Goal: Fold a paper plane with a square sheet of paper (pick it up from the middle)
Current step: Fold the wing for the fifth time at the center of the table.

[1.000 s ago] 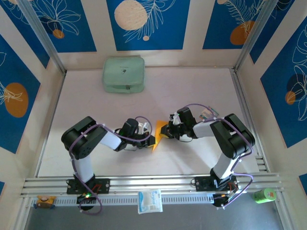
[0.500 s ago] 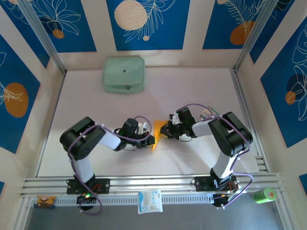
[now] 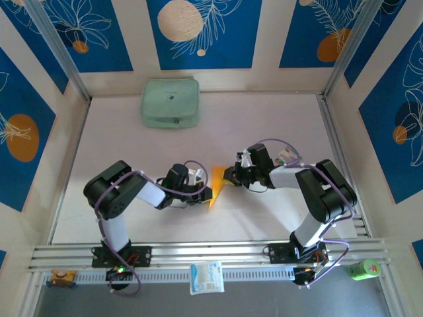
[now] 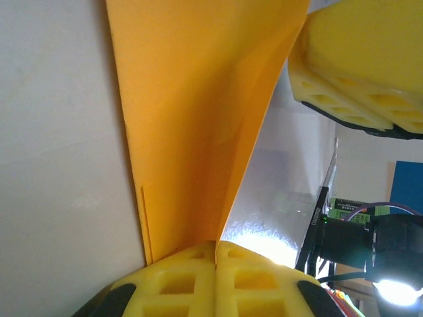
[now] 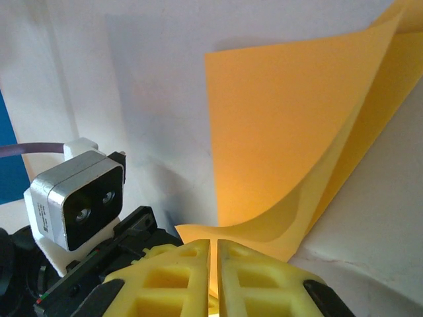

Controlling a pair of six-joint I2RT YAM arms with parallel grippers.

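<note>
The orange-yellow sheet of paper (image 3: 217, 183) is just below the middle of the top view, lifted on edge over the pale bench (image 3: 264, 132) between the two arms. The left gripper (image 3: 207, 193) reaches in from the left and meets the sheet's lower end. The right gripper (image 3: 229, 176) comes from the right and meets its upper right edge.

In the left wrist view, the left gripper (image 4: 215, 247) at the bottom of the frame has its yellow fingers pressed together on the sheet's (image 4: 198, 112) near edge. The sheet rises from there as a tall bent panel. A yellow finger of the right gripper (image 4: 350, 72) sits in the upper right.

In the right wrist view, the right gripper (image 5: 213, 246) at the bottom is slightly open at a curled corner of the sheet (image 5: 284, 125). The sheet fans up to the right in two layers.

A pale green pouch (image 3: 170, 103) lies at the upper left of the bench, well apart from the sheet. A white-and-blue packet (image 3: 207, 277) rests at the bottom centre, in front of the arm bases.
</note>
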